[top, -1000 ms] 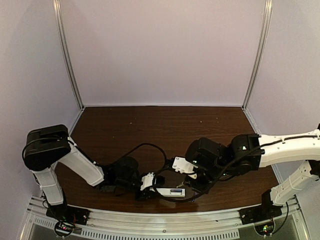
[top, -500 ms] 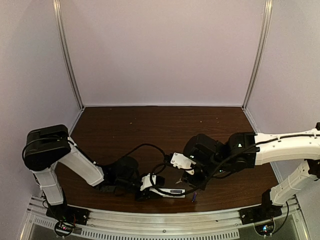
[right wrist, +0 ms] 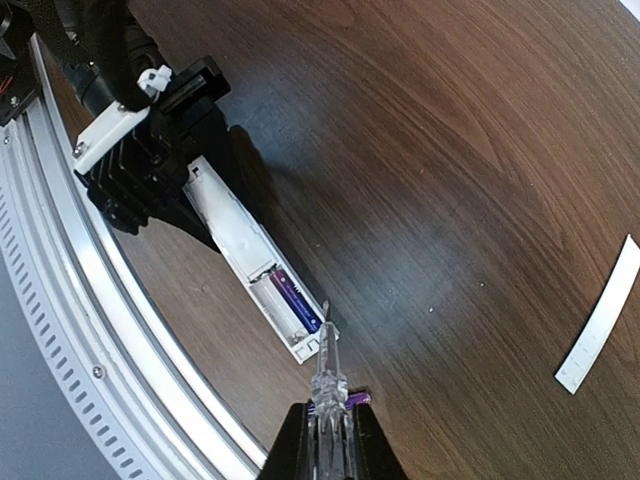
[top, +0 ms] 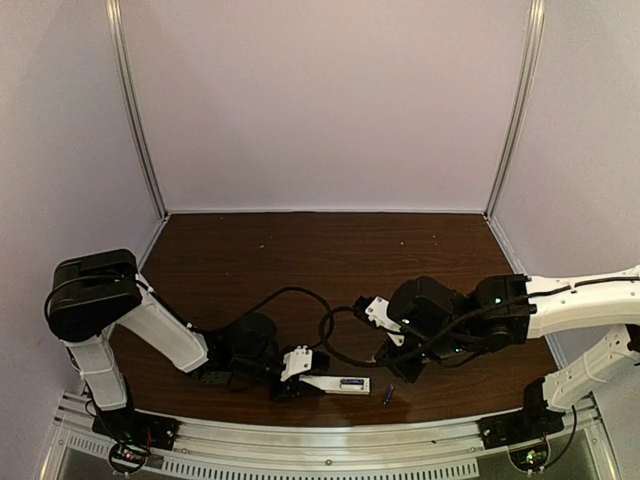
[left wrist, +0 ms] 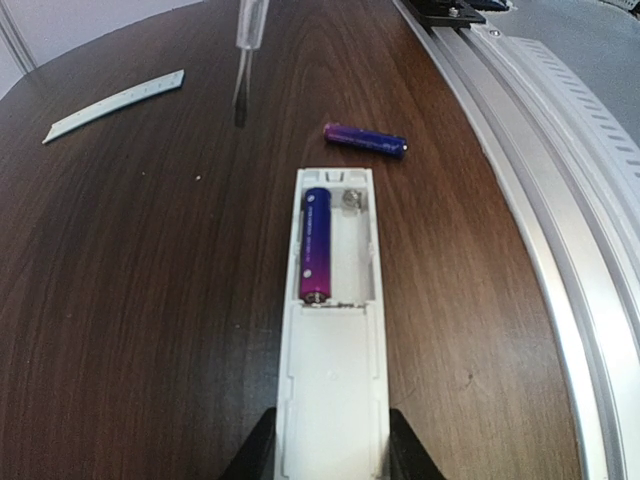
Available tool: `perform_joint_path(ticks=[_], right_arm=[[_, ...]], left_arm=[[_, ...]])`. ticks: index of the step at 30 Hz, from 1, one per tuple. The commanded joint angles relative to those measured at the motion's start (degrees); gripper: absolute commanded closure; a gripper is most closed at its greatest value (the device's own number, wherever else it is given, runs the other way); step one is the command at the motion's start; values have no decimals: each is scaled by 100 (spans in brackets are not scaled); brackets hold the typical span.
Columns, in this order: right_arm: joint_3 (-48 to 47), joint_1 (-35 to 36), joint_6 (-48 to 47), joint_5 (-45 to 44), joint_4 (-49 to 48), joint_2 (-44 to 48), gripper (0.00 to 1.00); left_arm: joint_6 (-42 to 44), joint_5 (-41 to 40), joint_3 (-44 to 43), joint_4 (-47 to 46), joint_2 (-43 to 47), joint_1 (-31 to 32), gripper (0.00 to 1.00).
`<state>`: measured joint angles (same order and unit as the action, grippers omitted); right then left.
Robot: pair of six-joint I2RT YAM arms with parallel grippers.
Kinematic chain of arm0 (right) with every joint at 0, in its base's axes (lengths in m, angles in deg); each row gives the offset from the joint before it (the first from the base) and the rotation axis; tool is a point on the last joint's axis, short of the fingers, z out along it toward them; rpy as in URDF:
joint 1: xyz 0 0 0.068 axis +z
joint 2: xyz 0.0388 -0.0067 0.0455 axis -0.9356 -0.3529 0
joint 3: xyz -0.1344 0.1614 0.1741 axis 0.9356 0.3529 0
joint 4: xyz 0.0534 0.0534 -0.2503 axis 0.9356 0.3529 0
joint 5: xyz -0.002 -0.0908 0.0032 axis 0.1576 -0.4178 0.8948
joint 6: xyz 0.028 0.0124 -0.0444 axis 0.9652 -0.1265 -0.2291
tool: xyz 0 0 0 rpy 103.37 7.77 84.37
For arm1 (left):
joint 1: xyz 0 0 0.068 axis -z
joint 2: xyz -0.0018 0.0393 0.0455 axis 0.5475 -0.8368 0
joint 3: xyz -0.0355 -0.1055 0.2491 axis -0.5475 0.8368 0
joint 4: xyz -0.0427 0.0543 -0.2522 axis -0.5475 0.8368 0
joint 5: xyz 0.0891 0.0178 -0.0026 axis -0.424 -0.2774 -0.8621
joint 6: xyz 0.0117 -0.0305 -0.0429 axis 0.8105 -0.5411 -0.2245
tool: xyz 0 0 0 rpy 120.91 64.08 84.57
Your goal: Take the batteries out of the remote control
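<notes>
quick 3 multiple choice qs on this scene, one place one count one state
1. Relative to the remote, where is the loose battery?
A) on the table, past its open end
B) under it
C) on top of it

2. How many batteries sit in the recess?
A) none
B) two
C) one

3. The right fingers are
A) open and empty
B) shut on the screwdriver
C) shut on a battery

Answers:
1. A: the left wrist view shows it lying on the wood beyond the remote's end.
2. C: one cell fills one slot and the other slot is bare.
3. B: the right wrist view shows the clear handle clamped between them.
</notes>
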<state>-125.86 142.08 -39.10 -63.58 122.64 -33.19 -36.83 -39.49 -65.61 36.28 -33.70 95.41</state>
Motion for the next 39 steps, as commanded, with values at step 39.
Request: perform_joint_path(ticks=[39], right_arm=[[-143,-30,210,252,-7,-720,100]], left_arm=[[-24,-53,-119,31,-112,18,100]])
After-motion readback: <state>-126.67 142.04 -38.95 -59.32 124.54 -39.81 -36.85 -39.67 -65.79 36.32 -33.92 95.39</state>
